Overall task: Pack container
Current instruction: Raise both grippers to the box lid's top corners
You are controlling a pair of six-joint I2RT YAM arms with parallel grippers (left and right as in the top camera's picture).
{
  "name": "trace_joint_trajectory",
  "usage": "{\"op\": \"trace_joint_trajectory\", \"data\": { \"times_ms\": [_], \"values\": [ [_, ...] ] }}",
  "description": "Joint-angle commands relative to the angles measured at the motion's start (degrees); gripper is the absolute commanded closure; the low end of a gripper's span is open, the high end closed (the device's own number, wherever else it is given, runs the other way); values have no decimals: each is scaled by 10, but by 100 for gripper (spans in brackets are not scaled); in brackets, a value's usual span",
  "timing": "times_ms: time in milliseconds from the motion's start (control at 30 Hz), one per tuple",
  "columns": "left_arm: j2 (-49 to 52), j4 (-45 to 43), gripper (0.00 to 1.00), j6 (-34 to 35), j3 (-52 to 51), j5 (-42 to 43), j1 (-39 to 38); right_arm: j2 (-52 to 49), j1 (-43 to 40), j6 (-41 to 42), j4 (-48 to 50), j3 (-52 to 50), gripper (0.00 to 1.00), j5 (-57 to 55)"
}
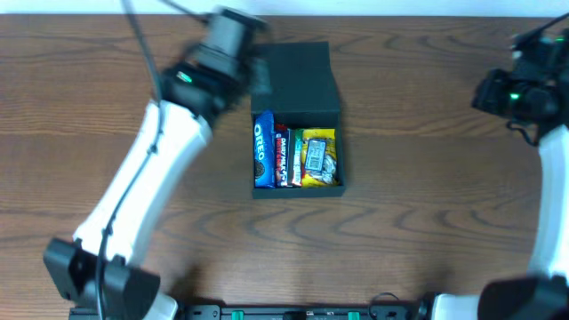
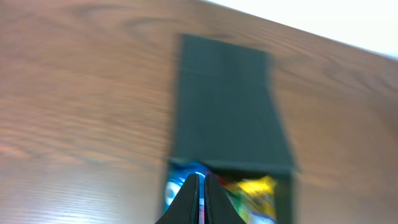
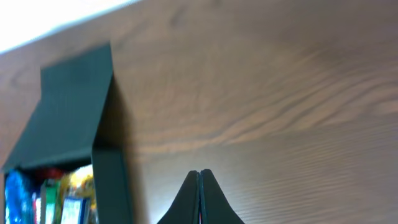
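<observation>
The left gripper (image 2: 200, 178) has its two fingers pressed together, with nothing between them. In the left wrist view the tips hang above the near side of the container (image 2: 224, 106); whether they touch it I cannot tell. The right gripper (image 3: 200, 174) is pressed together too and holds nothing. It is over the bare table (image 1: 427, 178), well apart from the container, which is on its left.

The container is dark and stands near the middle of the table. Its flap lid is open and lies folded back at the far side. Inside lie a blue Oreo packet (image 1: 262, 148), just beside it a red packet (image 1: 284, 156), and then a yellow packet (image 1: 318, 158). From overhead, the left arm is blurred and ends beside the lid's left edge.
</observation>
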State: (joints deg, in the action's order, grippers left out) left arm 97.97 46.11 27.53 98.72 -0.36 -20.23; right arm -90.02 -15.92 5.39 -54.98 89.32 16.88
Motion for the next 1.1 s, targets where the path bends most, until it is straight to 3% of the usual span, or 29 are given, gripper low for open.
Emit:
{"op": "trace_joint_trajectory", "data": {
  "times_ms": [0,167,267,367,533,767,1067],
  "values": [
    [49,-3,94,12,-1,122,81,-53,31,-3,2,-10,98,67],
    [125,-13,94,11,-1,258,169,-142,89,-3,31,-10,98,147],
    [170,-9,94,-37,-1,309,185,-185,115,-3,55,-10,98,206],
    [219,-13,94,-35,-1,345,183,-220,138,2,81,-10,98,213],
    [287,-41,94,19,-1,365,178,-286,159,57,131,-10,98,216],
    [353,-150,94,120,0,452,179,-381,160,162,241,-8,98,308],
    [414,-177,94,179,50,492,177,-469,163,209,254,78,98,373]
  ]
}}
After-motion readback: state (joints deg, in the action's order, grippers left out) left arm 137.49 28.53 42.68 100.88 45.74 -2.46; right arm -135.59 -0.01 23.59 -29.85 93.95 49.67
